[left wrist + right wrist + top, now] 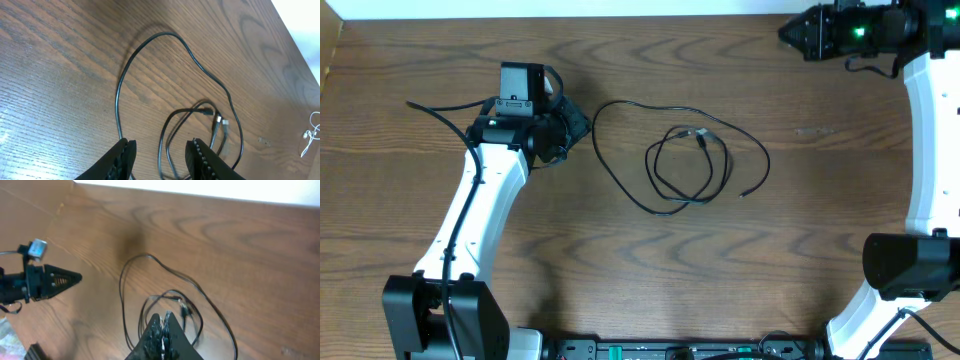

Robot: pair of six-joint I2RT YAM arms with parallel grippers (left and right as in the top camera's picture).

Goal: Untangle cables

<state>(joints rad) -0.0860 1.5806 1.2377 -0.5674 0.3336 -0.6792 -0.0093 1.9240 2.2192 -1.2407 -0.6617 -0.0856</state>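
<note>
Overhead view: the black cable [767, 158] lies on the wooden table [720, 270] just off centre toward 2 o'clock. It forms one wide outer loop around a smaller coil, and the strands cross one another. Two small plug ends [698, 133] sit near the coil's 12 o'clock, and one free tip points out at its 4 o'clock. The left gripper [582, 122] sits at 9 o'clock of the cable, its tips just beside the outer loop's left bend. The right gripper [788, 33] is at 1 o'clock of the cable, near the table's far edge and well apart from it. Left wrist view: the left gripper [160, 146] shows at 6 o'clock with its fingers [122, 160] partly spread and nothing clamped between them. The black cable [117, 102] arcs from 12 o'clock down to the tip of the finger on the picture's left; whether it touches that tip cannot be told. Further strands of the coil run through the gap, and the pale plug ends [221, 121] lie toward 4 o'clock. Right wrist view: the right gripper [162, 322] appears at 6 o'clock, its fingers [155, 330] pressed together and holding nothing. The black cable [121, 282] lies on the table ahead of them, from centre toward 6 o'clock. The left gripper [79, 278] points in from 9 o'clock, near the cable's outer bend.
</note>
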